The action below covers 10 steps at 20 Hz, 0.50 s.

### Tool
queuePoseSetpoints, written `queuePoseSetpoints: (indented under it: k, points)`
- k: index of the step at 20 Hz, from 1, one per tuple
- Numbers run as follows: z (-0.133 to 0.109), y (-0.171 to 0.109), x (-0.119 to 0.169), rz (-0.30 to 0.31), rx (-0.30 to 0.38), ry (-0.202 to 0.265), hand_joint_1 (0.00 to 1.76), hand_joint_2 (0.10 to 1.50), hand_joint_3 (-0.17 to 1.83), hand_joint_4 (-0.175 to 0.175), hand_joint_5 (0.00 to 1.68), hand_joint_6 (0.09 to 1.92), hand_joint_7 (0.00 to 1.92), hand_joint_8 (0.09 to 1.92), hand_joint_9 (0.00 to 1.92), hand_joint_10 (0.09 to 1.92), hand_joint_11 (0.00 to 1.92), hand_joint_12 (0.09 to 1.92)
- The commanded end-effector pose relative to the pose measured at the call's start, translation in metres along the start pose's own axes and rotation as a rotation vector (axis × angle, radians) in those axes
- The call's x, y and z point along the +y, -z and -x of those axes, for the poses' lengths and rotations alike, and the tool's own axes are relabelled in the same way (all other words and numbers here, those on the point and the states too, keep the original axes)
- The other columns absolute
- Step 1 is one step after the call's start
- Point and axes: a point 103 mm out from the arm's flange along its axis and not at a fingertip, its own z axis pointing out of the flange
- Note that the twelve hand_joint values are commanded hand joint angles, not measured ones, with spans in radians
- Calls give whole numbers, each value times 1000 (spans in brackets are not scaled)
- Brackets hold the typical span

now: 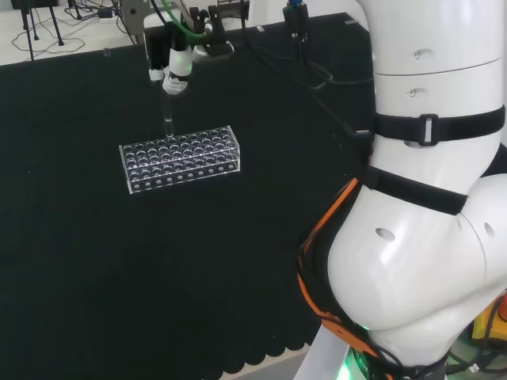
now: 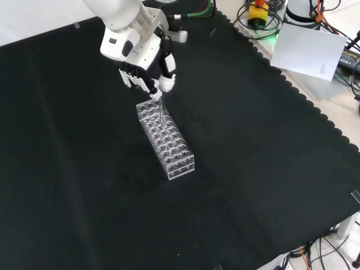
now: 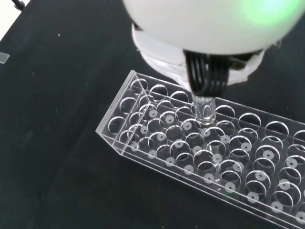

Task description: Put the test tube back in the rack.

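The hand (image 1: pixel 176 70), in the upper left of the head view, pinches a clear test tube (image 1: pixel 168 119) by its top between curled fingers, and the tube hangs upright with its lower end at the far row of the clear plastic rack (image 1: pixel 181 157). The rack lies on the black cloth (image 1: pixel 95 261) in the upper left quarter of that frame.

The risk is that the tube's tip meets the rim between two holes rather than a hole itself. A push down then could tilt the tube in the pinch or shove the light rack across the cloth.

The wrist view shows the tube's end (image 3: pixel 205 110) just over the holes near the rack's end, an alignment the head view cannot settle. The front view shows the hand (image 2: pixel 147 76) at the rack's upper end (image 2: pixel 147 107).
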Motion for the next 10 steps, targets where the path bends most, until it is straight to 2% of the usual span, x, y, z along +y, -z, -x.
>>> queuePoseSetpoints:
  k: [1, 10]
  points:
    - [0, -2, 0, -28, -6, 10, 1454, 435, 870, -175, 1506, 285, 1616, 304, 1534, 172, 1162, 1136]
    - [-3, -7, 1, -39, 10, 21, 1454, 434, 873, -175, 1505, 288, 1612, 312, 1536, 168, 1157, 1141]
